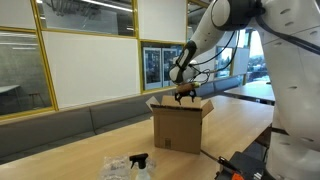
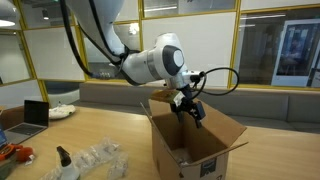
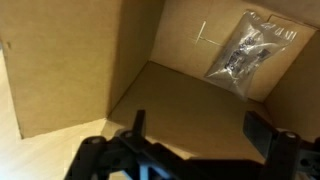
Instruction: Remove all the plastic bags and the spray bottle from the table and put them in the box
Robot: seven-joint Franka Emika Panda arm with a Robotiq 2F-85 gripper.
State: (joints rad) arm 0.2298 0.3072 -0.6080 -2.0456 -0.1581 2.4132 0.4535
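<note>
My gripper (image 1: 186, 96) hangs just above the open cardboard box (image 1: 178, 128), seen in both exterior views (image 2: 188, 110). Its fingers are spread wide and hold nothing (image 3: 195, 125). The wrist view looks down into the box (image 3: 60, 70), where one clear plastic bag (image 3: 244, 52) lies on the floor. On the table, a pile of clear plastic bags (image 1: 122, 167) lies by the black-capped spray bottle (image 1: 141, 160); the same bags (image 2: 95, 160) and bottle (image 2: 64, 157) show to the box's left.
The box (image 2: 195, 145) stands on a long wooden table (image 1: 240, 115). A laptop (image 2: 37, 112) and a white dish (image 2: 64, 111) sit at the table's far end. An orange and black object (image 1: 243, 168) lies at the near edge. Glass walls stand behind.
</note>
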